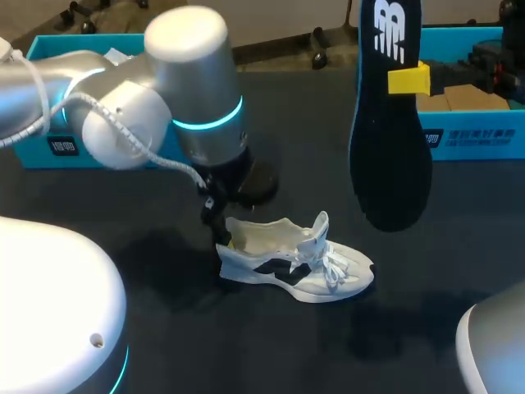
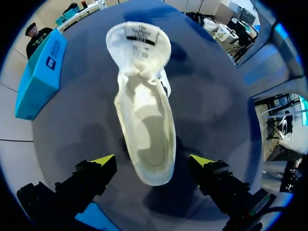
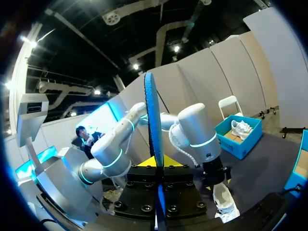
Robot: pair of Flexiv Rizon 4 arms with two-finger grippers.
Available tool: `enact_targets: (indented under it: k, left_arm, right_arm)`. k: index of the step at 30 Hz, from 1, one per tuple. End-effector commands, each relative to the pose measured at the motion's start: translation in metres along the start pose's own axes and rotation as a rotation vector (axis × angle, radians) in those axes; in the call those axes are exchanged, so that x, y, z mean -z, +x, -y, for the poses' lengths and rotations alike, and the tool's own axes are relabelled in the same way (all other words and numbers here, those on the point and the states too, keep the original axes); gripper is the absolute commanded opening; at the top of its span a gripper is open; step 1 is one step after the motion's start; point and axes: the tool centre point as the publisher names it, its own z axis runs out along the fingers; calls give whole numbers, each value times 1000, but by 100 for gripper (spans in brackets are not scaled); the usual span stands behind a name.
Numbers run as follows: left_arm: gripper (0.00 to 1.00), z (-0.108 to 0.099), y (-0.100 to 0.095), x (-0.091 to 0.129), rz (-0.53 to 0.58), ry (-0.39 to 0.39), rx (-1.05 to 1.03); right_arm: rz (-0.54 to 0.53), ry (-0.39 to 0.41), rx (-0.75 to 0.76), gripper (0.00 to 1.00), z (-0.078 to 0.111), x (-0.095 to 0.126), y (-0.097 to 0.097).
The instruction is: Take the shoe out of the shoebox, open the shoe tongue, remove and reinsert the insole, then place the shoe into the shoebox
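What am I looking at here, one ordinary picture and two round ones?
A robot with two arms stands at a dark table. The ordinary picture looks down from above and behind it; each round one comes from a camera on one arm's wrist. A white sneaker stands on the table, tongue pulled open, insole out. The left arm has its jaws open either side of the heel. The right arm holds the black insole upright, jaws shut on it. A blue shoebox stands back left, another back right.
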Motion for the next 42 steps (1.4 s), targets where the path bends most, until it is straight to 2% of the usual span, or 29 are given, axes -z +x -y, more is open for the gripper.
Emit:
enact_targets:
  k: [1, 11, 18, 26, 32, 36, 37, 38, 39, 42]
  left_arm:
    - [100, 15, -14, 2, -12, -20, -6]
    - [100, 44, -40, -11, -29, 1, -22]
    - [100, 55, -63, -36, -35, 31, 45]
    - [100, 56, -58, -60, -30, 25, 58]
    - [100, 56, -55, -70, -44, 32, 72]
    - [88, 56, -52, -76, -61, 36, 78]
    - [71, 56, -52, -78, -63, 35, 79]
    - [58, 56, -51, -79, -68, 34, 80]
    - [53, 55, -51, -80, -70, 34, 81]
    - [54, 56, -49, -85, -85, 28, 78]
  right_arm:
    - [-3, 5, -1, 0, -2, -2, -3]
    - [-3, 5, -1, 0, -2, -2, -3]
    - [-3, 5, -1, 0, -2, -2, -3]
    - [-3, 5, -1, 0, -2, -2, -3]
    - [-3, 5, -1, 0, -2, -2, -3]
    - [-3, 5, -1, 0, -2, -2, -3]
    - [-3, 5, -1, 0, -2, -2, -3]
    - [-3, 5, -1, 0, -2, -2, -3]
    - [-3, 5, -1, 0, -2, -2, -3]
    - [-3, 5, -1, 0, -2, -2, -3]
